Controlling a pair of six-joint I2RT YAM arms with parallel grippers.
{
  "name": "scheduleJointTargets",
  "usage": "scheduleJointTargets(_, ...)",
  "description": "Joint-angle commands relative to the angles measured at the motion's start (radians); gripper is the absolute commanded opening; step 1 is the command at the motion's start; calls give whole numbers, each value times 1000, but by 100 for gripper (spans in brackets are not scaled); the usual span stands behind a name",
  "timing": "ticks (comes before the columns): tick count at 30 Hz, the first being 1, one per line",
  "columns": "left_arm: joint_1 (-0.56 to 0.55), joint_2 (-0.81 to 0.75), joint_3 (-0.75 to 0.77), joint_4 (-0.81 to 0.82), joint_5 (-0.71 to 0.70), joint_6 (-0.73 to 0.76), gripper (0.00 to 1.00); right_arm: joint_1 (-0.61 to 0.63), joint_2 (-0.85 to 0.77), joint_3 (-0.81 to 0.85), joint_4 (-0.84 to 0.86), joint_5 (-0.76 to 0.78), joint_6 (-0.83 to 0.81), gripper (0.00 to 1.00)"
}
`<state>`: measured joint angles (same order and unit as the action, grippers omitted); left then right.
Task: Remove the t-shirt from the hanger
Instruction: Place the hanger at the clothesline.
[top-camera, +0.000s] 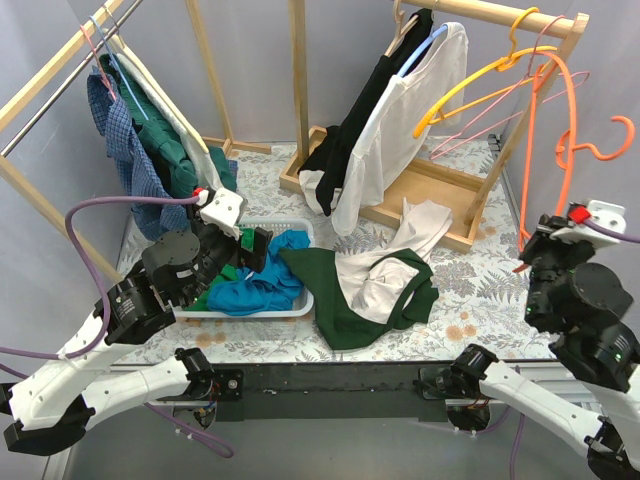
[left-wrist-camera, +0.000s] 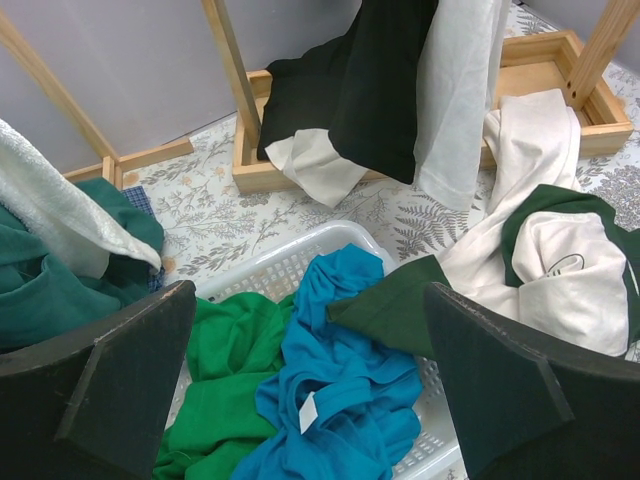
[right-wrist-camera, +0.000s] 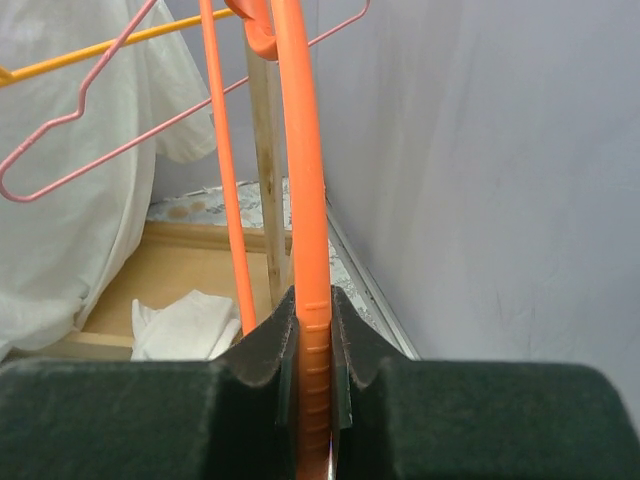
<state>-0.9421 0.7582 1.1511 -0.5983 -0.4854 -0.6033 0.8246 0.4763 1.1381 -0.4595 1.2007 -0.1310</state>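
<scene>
Orange hanger (right-wrist-camera: 305, 200) bare, right gripper (right-wrist-camera: 312, 330) clamped on it; we noted the t-shirt (top-camera: 385, 290) heaped on the table (top-camera: 480, 300) against the basket (top-camera: 262, 313) (removal apparently done). Left gripper (left-wrist-camera: 310, 310) gaped. Next, we judged: release hanger.

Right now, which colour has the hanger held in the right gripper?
Orange. The hanger shows best in the right wrist view, pinched by the right gripper.
</scene>
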Motion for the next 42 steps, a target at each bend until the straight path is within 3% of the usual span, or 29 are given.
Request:
scheduleJointTargets(1, 2, -11, -2, -1, 14, -15, 97, -1, 71, 35, 87, 36, -5, 1)
scheduleJointTargets(16, 0, -31, 9, -23, 24, -29, 97, -1, 369, 117, 364, -67, -243, 1)
scheduleJointTargets(22, 0, -42, 13, -31, 33, -32, 97, -1, 455, 175, 407, 66, -286, 1)
scheduleJointTargets(25, 2, -46, 13, -31, 44, -32, 97, -2, 466, 125, 579, 169, -439, 1)
scheduleJointTargets(27, 2, -45, 16, -32, 51, -32, 97, -1, 463, 79, 809, 227, -616, 1)
scheduleJointTargets(30, 2, -45, 18, -34, 59, -32, 97, -1, 449, 22, 968, 253, -723, 1)
scheduleJointTargets(42, 0, -31, 21, -24, 100, -44, 97, -128, 548, 118, 989, 166, -736, 1)
